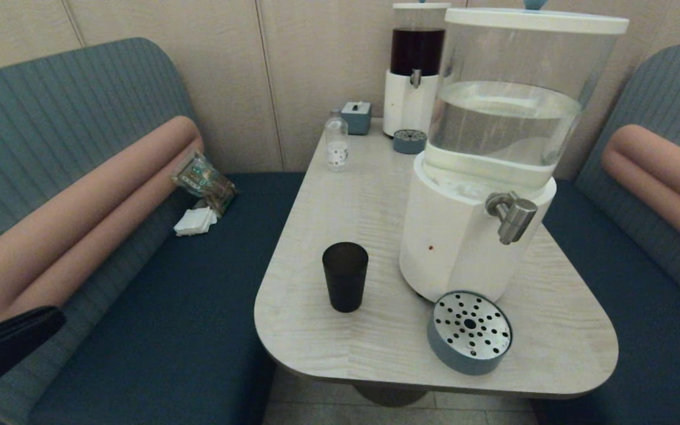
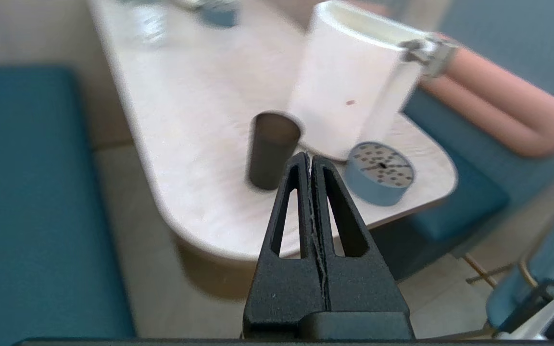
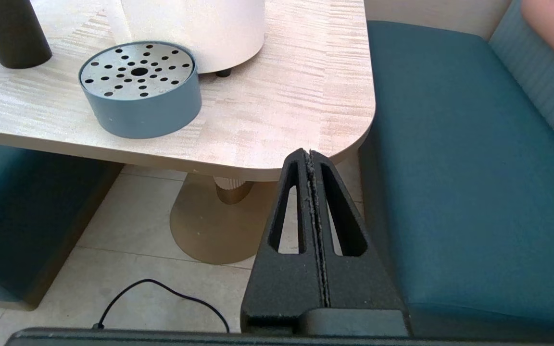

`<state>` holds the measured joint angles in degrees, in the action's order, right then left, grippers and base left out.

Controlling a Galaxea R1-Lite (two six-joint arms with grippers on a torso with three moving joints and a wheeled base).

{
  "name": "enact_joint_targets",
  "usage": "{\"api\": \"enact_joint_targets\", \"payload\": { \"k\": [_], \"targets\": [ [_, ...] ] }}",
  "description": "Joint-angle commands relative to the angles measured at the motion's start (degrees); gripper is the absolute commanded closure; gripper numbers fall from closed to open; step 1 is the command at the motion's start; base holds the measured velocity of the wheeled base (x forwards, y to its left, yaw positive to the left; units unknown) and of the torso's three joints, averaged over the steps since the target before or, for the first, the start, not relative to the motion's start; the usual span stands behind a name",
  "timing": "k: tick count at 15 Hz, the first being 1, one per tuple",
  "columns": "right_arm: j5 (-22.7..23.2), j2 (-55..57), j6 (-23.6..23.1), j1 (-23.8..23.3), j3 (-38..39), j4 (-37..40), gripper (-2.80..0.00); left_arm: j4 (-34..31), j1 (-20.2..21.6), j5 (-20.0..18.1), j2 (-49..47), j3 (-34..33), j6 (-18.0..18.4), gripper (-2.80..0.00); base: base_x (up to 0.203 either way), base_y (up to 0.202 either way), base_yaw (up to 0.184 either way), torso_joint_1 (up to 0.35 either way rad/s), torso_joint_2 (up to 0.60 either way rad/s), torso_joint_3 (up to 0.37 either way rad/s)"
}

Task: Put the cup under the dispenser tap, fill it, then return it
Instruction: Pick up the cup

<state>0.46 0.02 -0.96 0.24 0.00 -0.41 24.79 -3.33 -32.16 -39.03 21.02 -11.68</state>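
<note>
The dark cup stands upright on the table, left of the big water dispenser. The cup also shows in the left wrist view, and its base in the right wrist view. The brushed-metal dispenser tap juts from the white base, above a round blue drip tray with a perforated metal top. My left gripper is shut and empty, short of the table's near edge, off the cup. My right gripper is shut and empty, low by the table's near right corner.
A slimmer dark-liquid dispenser with its small drip tray, a clear labelled bottle and a small blue-grey box stand at the table's far end. Blue benches flank the table. A black cable lies on the floor.
</note>
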Motion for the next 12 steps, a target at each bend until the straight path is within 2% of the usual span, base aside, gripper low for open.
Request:
{"api": "enact_joint_targets", "payload": {
  "k": [1, 2, 3, 5, 7, 10, 12],
  "targets": [
    [0.05, -0.11, 0.00, 0.02, 0.00, -0.09, 0.00, 14.43, -0.03, -2.25, -5.85, -6.54, 0.05, -2.80, 0.000, 0.000, 0.000, 0.000, 0.00, 0.000],
    [0.07, -0.11, -0.01, 0.02, 0.00, -0.02, 0.00, 16.24, -0.02, -5.65, -5.94, -8.20, -0.15, -2.80, 0.000, 0.000, 0.000, 0.000, 0.00, 0.000],
    [-0.01, -0.11, 0.00, 0.02, 0.00, -0.02, 0.00, 16.92, -0.01, -7.25, -6.50, -8.89, -0.02, -2.80, 0.000, 0.000, 0.000, 0.000, 0.00, 0.000],
    [-0.02, -0.11, 0.00, 0.02, 0.00, -0.02, 0.00, 17.21, -0.01, -8.63, -8.71, -8.63, 0.22, -2.80, 0.000, 0.000, 0.000, 0.000, 0.00, 0.000],
    [-0.01, -0.11, 0.00, 0.02, 0.00, -0.02, 0.00, 18.33, -0.01, -14.32, -12.74, -8.12, 1.60, -2.80, 0.000, 0.000, 0.000, 0.000, 0.00, 0.000],
    [0.00, -0.11, 0.00, 0.02, 0.00, -0.02, 0.00, 19.73, -0.01, -16.31, -20.73, -8.45, 11.67, -2.80, 0.000, 0.000, 0.000, 0.000, 0.00, 0.000],
    [0.04, -0.11, 0.00, 0.02, 0.00, -0.04, 0.00, 20.75, 0.03, -16.64, -26.97, -8.51, 15.43, -2.80, 0.000, 0.000, 0.000, 0.000, 0.00, 0.000]
  ]
}}
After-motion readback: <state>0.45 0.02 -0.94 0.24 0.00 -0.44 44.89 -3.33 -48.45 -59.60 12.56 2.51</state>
